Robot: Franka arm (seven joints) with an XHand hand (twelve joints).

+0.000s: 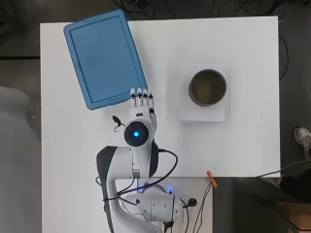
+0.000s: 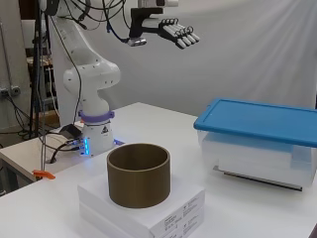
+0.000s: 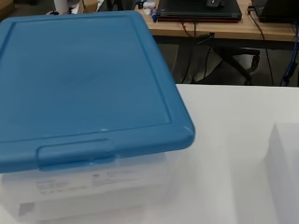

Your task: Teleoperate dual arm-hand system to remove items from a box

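A clear plastic box with a blue lid (image 1: 104,58) stands at the back left of the white table (image 1: 243,145); its lid is on. In the side view the box (image 2: 257,144) is at the right, and the wrist view looks down on its lid (image 3: 84,79) and latch tab. My hand (image 1: 141,103) hangs high in the air, near the box's front right corner in the overhead view. Its fingers (image 2: 183,34) are straight and hold nothing. What is inside the box is hidden apart from pale shapes behind the clear wall.
A brown round open container (image 1: 207,87) stands on a flat white box (image 1: 201,114) at the right middle of the table. An orange clamp (image 1: 212,178) sits at the table's near edge. Cables trail by the arm's base.
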